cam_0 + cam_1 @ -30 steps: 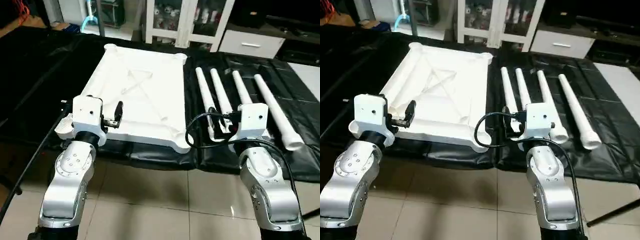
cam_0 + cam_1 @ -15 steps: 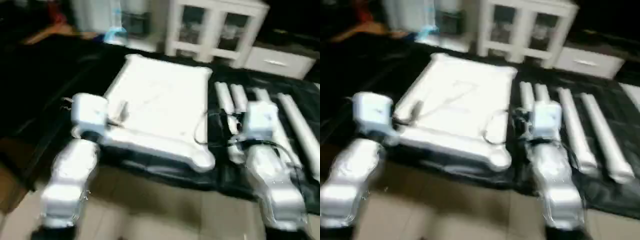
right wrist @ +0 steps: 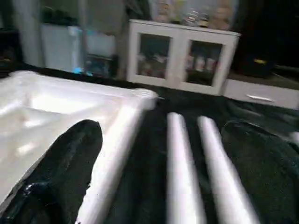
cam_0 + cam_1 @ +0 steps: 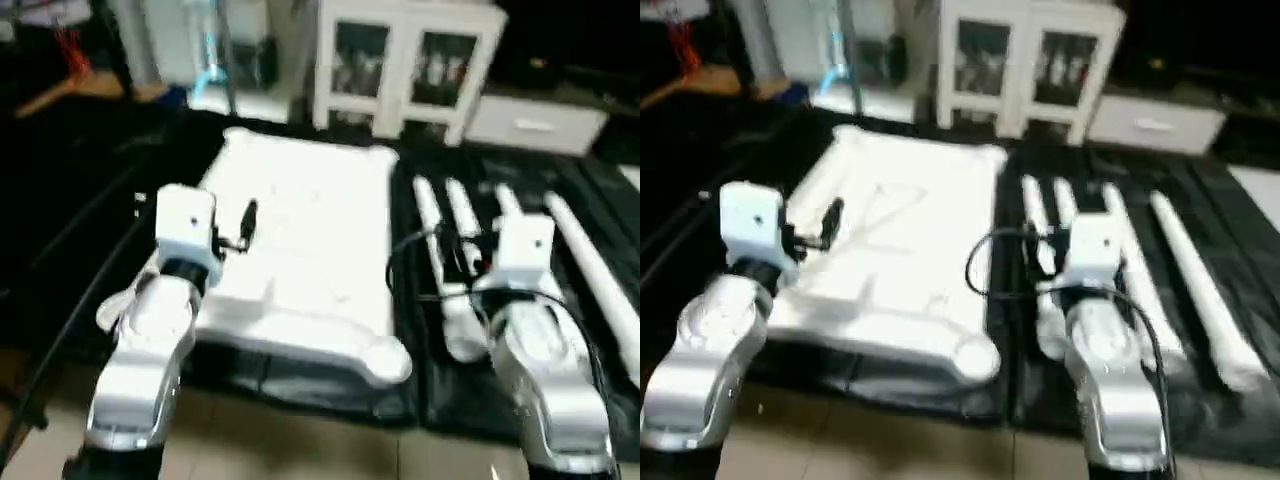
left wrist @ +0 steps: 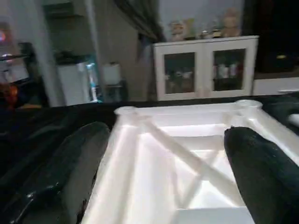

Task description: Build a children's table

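While the camera has swung since a second ago, the table top (image 4: 300, 240) and four legs (image 4: 455, 255) lie unmoved. Both the left gripper (image 5: 163, 172) and right gripper (image 3: 159, 172) keep their jaws wide, holding nothing.

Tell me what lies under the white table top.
The table top lies ribs-up on a black sheet that spreads beyond every edge, with tiled floor nearer the robot. What the sheet covers, and anything beneath the top itself, is hidden.

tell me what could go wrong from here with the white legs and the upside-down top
The four white tapered tube legs lie close together, so the open right gripper could nudge a neighbour and set it rolling on the black sheet. The black cable looping off the right wrist might snag the corner of the white plastic rectangular top.
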Robot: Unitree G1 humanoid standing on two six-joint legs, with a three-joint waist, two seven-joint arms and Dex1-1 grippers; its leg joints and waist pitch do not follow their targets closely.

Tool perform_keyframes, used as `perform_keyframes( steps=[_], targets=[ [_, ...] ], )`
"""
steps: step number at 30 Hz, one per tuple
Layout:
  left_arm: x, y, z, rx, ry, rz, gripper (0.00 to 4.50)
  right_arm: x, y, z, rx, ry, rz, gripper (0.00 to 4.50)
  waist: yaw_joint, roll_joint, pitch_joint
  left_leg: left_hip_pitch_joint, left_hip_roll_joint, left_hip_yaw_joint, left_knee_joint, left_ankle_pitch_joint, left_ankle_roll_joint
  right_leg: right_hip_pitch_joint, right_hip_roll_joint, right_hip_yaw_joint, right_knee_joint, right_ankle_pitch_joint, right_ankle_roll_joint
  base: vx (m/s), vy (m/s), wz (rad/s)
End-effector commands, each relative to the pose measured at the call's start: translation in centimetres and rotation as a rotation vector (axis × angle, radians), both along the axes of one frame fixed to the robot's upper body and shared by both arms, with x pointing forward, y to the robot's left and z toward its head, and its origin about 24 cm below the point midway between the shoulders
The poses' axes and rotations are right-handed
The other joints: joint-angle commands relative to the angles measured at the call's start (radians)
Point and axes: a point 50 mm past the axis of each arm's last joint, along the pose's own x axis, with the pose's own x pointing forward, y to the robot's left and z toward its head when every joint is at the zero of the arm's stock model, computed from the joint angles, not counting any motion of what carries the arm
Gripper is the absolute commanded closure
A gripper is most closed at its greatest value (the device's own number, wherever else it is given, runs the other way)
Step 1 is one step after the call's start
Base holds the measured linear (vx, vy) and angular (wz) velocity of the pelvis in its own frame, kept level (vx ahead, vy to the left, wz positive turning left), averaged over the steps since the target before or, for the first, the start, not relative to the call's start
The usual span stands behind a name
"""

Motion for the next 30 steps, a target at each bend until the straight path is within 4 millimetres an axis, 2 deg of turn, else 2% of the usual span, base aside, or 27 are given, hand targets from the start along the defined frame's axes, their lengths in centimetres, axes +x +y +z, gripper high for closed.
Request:
perform_keyframes(
  steps=[1,2,3,4,5,6,7,8,9,10,11,12,13,14,15,16,17,18,19,20,21,22,23,24,27,29,30],
  targets=[
    [0.2,-0.3,-0.2,-0.002,0.017,-0.03,0.11,-0.1,-0.1,0.3,0.002,0.001,-0.011,0.0,-0.055,0.072,-0.061,0.096,0.214,-0.143,-0.198,-0.207,0.024,-0.092,-0.139,-0.039,0.089,-0.248,0.011,0.169,0.089,0.13],
    [0.2,-0.4,-0.3,-0.006,0.023,-0.04,0.11,-0.2,-0.1,0.2,0.01,0.01,-0.017,0.0,-0.066,0.043,-0.078,0.117,0.217,-0.153,-0.194,-0.183,0.056,-0.111,-0.142,-0.063,0.109,-0.162,0.054,0.169,0.089,0.13],
    [0.2,-0.6,-0.3,-0.016,0.029,-0.051,0.11,-0.2,-0.1,0.2,0.022,0.02,-0.02,0.0,-0.058,0.052,-0.076,0.11,0.184,-0.142,-0.176,-0.058,0.064,-0.13,-0.144,-0.074,0.119,-0.093,0.089,0.175,0.098,0.16],
    [0.2,-0.8,-0.5,-0.021,0.043,-0.066,0.11,-0.3,-0.2,0.1,0.033,0.031,-0.027,0.0,-0.071,0.042,-0.072,0.075,0.11,-0.093,-0.145,0.493,0.136,-0.138,-0.157,-0.085,0.09,0.076,0.147,0.129,0.086,0.08],
    [0.2,-0.9,-0.6,-0.018,0.051,-0.072,0.11,-0.4,-0.2,0.2,0.035,0.034,-0.031,0.0,-0.069,0.031,-0.078,0.074,0.089,-0.072,-0.121,0.68,0.146,-0.139,-0.163,-0.076,0.053,0.162,0.15,0.129,0.086,0.08],
    [0.2,-1.0,-0.7,-0.011,0.056,-0.074,0.11,-0.4,-0.2,0.2,0.037,0.036,-0.033,0.0,-0.084,0.007,-0.089,0.074,0.025,-0.036,-0.076,0.892,0.131,-0.121,-0.189,-0.054,-0.031,0.342,0.121,0.117,0.033,0.03],
    [0.3,-1.0,-0.8,-0.016,0.069,-0.073,0.11,-0.5,-0.2,0.2,0.048,0.043,-0.034,0.0,-0.085,-0.018,-0.091,0.044,0.0,-0.016,-0.067,0.859,0.107,-0.082,-0.205,-0.033,-0.057,0.423,0.119,0.113,-0.043,0.04],
    [0.3,-1.0,-0.9,-0.026,0.08,-0.07,0.11,-0.5,-0.2,0.2,0.055,0.048,-0.032,0.0,-0.077,-0.036,-0.1,-0.013,-0.009,-0.001,-0.051,0.789,0.093,-0.022,-0.257,0.012,-0.039,0.654,0.011,0.113,-0.043,0.04],
    [0.3,-0.9,-1.2,-0.029,0.098,-0.065,0.11,-0.5,-0.2,0.3,0.053,0.054,-0.029,0.0,-0.068,-0.038,-0.105,-0.029,0.004,0.0,-0.053,0.722,0.098,0.002,-0.275,0.028,-0.031,0.758,-0.036,0.07,-0.076,0.14],
    [0.3,-0.9,-1.3,-0.029,0.109,-0.065,0.11,-0.5,-0.2,0.3,0.048,0.061,-0.023,0.0,-0.073,-0.026,-0.093,-0.051,0.043,-0.007,-0.096,0.521,0.089,0.019,-0.274,0.014,-0.039,0.749,-0.124,0.027,-0.066,0.11],
    [0.3,-0.8,-1.7,-0.037,0.133,-0.06,0.11,-0.3,-0.3,0.4,0.031,0.077,-0.013,0.0,-0.078,-0.022,-0.088,-0.046,0.053,-0.009,-0.107,0.476,0.079,0.014,-0.265,0.002,-0.045,0.655,-0.147,0.027,-0.066,0.11],
    [0.3,-0.8,-1.8,-0.031,0.132,-0.057,0.11,-0.2,-0.4,0.4,0.014,0.097,-0.014,0.0,-0.09,-0.011,-0.077,-0.029,0.07,-0.013,-0.124,0.376,0.057,0.002,-0.246,-0.017,-0.06,0.393,-0.175,-0.013,-0.051,-0.01],
    [0.2,-0.8,-1.8,-0.029,0.13,-0.058,0.11,-0.2,-0.5,0.3,0.006,0.116,-0.019,0.0,-0.094,-0.005,-0.072,-0.023,0.074,-0.013,-0.128,0.311,0.052,-0.002,-0.242,-0.021,-0.067,0.276,-0.178,-0.054,-0.028,0.01],
    [0.2,-0.9,-1.8,-0.022,0.126,-0.064,0.11,-0.1,-0.7,0.1,-0.003,0.159,-0.032,0.0,-0.101,-0.001,-0.065,-0.017,0.085,-0.011,-0.136,0.17,0.041,-0.008,-0.244,-0.022,-0.078,0.111,-0.176,-0.054,-0.028,0.01],
    [0.1,-0.9,-1.8,-0.02,0.126,-0.069,0.11,-0.1,-0.8,-0.1,-0.005,0.185,-0.041,0.0,-0.107,-0.002,-0.059,-0.017,0.091,-0.012,-0.145,0.047,0.029,-0.012,-0.247,-0.02,-0.087,0.009,-0.167,-0.075,-0.026,0.07],
    [0.1,-1.3,-1.9,0.006,0.128,-0.096,0.11,0.0,-1.1,0.0,-0.03,0.208,-0.054,0.0,-0.111,-0.01,-0.053,-0.011,0.096,-0.004,-0.151,-0.052,0.018,-0.02,-0.249,-0.019,-0.1,-0.077,-0.155,-0.077,-0.036,0.16],
    [0.1,-1.4,-1.9,0.01,0.131,-0.103,0.11,0.1,-1.2,0.1,-0.034,0.209,-0.052,0.0,-0.109,-0.004,-0.05,-0.006,0.099,-0.001,-0.153,-0.097,0.01,-0.024,-0.252,-0.019,-0.104,-0.12,-0.149,-0.077,-0.036,0.16],
    [0.0,-1.6,-2.0,0.017,0.136,-0.118,0.11,0.2,-1.3,0.2,-0.046,0.213,-0.047,0.0,-0.112,-0.005,-0.045,0.003,0.103,0.016,-0.156,-0.167,-0.006,-0.035,-0.252,-0.019,-0.116,-0.19,-0.131,-0.051,-0.048,0.24],
    [0.1,-2.0,-1.9,0.024,0.137,-0.146,0.11,0.4,-1.6,0.4,-0.084,0.23,-0.044,0.0,-0.115,-0.013,-0.044,0.004,0.105,0.026,-0.161,-0.208,-0.023,-0.035,-0.247,-0.019,-0.118,-0.255,-0.102,-0.05,-0.042,0.21],
    [0.1,-2.0,-1.9,0.024,0.137,-0.146,0.11,0.4,-1.6,0.4,-0.084,0.23,-0.044,0.0,-0.114,-0.014,-0.046,0.004,0.104,0.031,-0.162,-0.211,-0.028,-0.035,-0.247,-0.019,-0.12,-0.273,-0.088,-0.05,-0.042,0.21],
    [0.1,-2.3,-1.7,0.022,0.132,-0.172,0.11,0.6,-1.8,0.5,-0.087,0.245,-0.028,0.0,-0.116,-0.021,-0.049,-0.001,0.105,0.04,-0.164,-0.195,-0.029,-0.032,-0.249,-0.019,-0.123,-0.29,-0.068,-0.064,-0.032,0.12],
    [0.1,-2.6,-1.6,0.022,0.129,-0.192,0.11,0.7,-1.9,0.6,-0.091,0.258,-0.018,0.0,-0.114,-0.02,-0.051,-0.003,0.107,0.043,-0.166,-0.174,-0.027,-0.032,-0.251,-0.019,-0.121,-0.298,-0.054,-0.054,-0.03,0.08],
    [0.1,-2.9,-1.5,0.028,0.126,-0.212,0.11,0.9,-2.1,0.6,-0.093,0.279,-0.01,0.0,-0.115,-0.027,-0.051,-0.005,0.108,0.045,-0.166,-0.162,-0.025,-0.034,-0.25,-0.019,-0.123,-0.294,-0.051,-0.054,-0.03,0.08],
    [0.1,-3.1,-1.4,0.025,0.126,-0.232,0.11,1.0,-2.2,0.7,-0.092,0.3,0.005,0.0,-0.115,-0.021,-0.051,-0.009,0.109,0.045,-0.167,-0.152,-0.028,-0.033,-0.249,-0.02,-0.119,-0.285,-0.05,0.0,0.0,0.0],
    [0.0,-3.5,-1.2,0.033,0.127,-0.278,0.11,1.4,-2.4,0.9,-0.108,0.336,0.028,0.0,-0.114,-0.028,-0.053,-0.016,0.108,0.046,-0.165,-0.156,-0.033,-0.035,-0.251,-0.02,-0.119,-0.305,-0.041,0.0,0.0,0.0],
    [0.1,-3.3,-1.0,0.061,0.13,-0.284,0.11,2.0,-2.6,1.3,-0.127,0.363,0.066,0.0,-0.114,-0.036,-0.056,-0.02,0.11,0.046,-0.164,-0.124,-0.027,-0.033,-0.25,-0.022,-0.115,-0.27,-0.045,0.0,0.0,0.0],
    [0.1,-3.2,-1.0,0.06,0.131,-0.279,0.11,2.0,-2.6,1.2,-0.125,0.373,0.066,0.0,-0.114,-0.033,-0.057,-0.019,0.11,0.046,-0.162,-0.113,-0.026,-0.034,-0.25,-0.022,-0.111,-0.254,-0.052,0.0,0.0,0.0]
  ],
)
